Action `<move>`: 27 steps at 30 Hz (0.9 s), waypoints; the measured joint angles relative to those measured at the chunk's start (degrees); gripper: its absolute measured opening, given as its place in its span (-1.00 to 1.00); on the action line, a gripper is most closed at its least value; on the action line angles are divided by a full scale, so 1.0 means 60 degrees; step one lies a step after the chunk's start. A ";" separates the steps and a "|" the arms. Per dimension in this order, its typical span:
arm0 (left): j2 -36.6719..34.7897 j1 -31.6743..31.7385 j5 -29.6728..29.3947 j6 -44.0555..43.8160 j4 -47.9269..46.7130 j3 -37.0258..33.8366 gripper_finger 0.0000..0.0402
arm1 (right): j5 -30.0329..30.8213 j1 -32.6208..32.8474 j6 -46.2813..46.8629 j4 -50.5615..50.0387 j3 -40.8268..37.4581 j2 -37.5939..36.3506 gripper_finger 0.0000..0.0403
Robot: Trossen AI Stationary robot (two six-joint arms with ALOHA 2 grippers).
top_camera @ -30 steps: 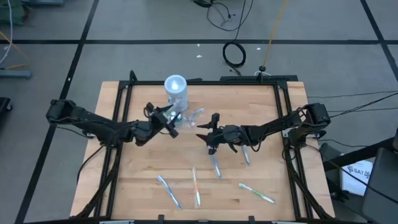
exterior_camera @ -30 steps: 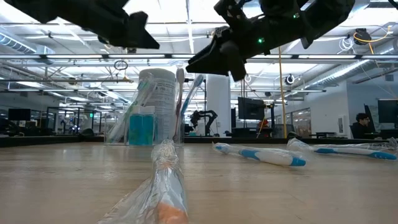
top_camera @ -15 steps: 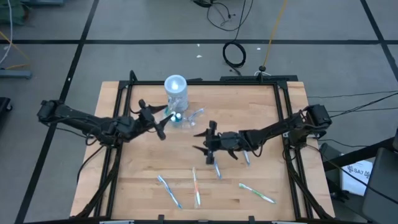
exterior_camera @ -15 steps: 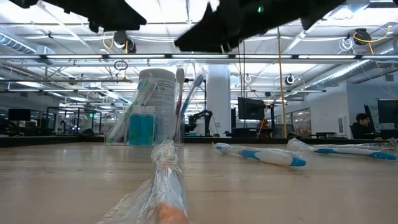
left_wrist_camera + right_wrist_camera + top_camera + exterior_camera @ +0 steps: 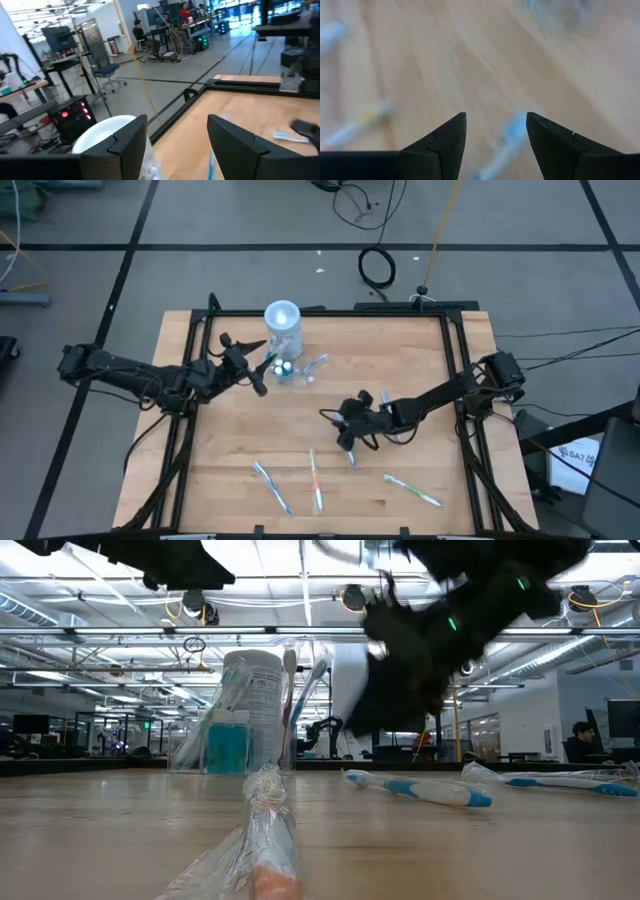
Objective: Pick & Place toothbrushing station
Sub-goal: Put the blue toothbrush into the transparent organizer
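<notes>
Since the earlier frames the right arm has drawn back and dropped toward the table's middle, while the left arm has pulled away from the holder to the left.

The wooden table [image 5: 240, 440] carries the whole scene. On its far side, centre-left, stands the toothbrushing station [image 5: 283, 340]: a tall white canister with a pale round top, upright, with its low clear tray part just beside it on the right. In the low view the station [image 5: 250, 710] holds brushes standing on end.

The left gripper [image 5: 243, 365] hovers just left of the station, not touching it; its fingers stand apart and hold nothing. In the left wrist view the station's pale top [image 5: 107, 135] shows partly behind the left-hand finger.

The right gripper [image 5: 343, 423] sits low over the table's middle, well apart from the station. Its fingers stand apart and empty, directly over a wrapped toothbrush [image 5: 349, 450].

Further wrapped toothbrushes lie near the front edge: a blue one [image 5: 271, 486], an orange one [image 5: 314, 478] and a green one [image 5: 413, 491].
</notes>
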 joint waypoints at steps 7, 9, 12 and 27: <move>0.0004 0.0451 0.0138 -0.0321 0.0094 0.0000 0.06 | 0.0137 -0.0002 0.0739 0.0585 -0.0249 0.1182 -0.01; 0.0004 0.0515 0.0132 -0.0343 0.0128 0.0000 0.06 | 0.0566 0.0013 0.0710 0.0783 -0.0228 0.1506 -0.01; 0.0007 0.0574 0.0138 -0.0369 0.0096 0.0000 0.06 | 0.0904 0.0016 0.0732 0.0950 -0.0212 0.1774 -0.01; 0.0007 0.0574 0.0138 -0.0543 0.0022 0.0000 0.06 | 0.0457 -0.0078 0.0220 0.1483 -0.0228 0.1898 -0.56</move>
